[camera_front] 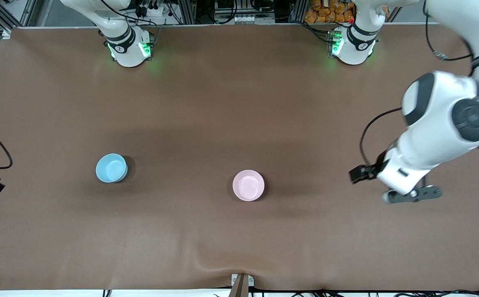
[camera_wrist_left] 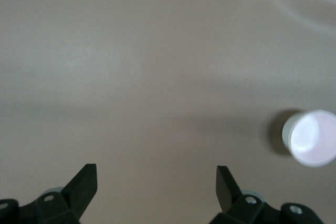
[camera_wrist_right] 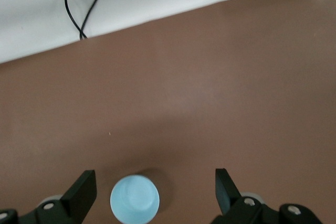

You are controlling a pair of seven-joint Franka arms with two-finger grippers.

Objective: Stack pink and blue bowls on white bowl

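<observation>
Jaws wide, empty: left gripper [camera_wrist_left: 156,184], right gripper [camera_wrist_right: 155,188] | pink bowl [camera_front: 248,185], blue bowl [camera_front: 111,168] well apart

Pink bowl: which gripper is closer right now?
Left. The left gripper is open, over bare table toward the left arm's end from the pink bowl. The right gripper, also open, is up over the blue bowl, toward the right arm's end.
</observation>
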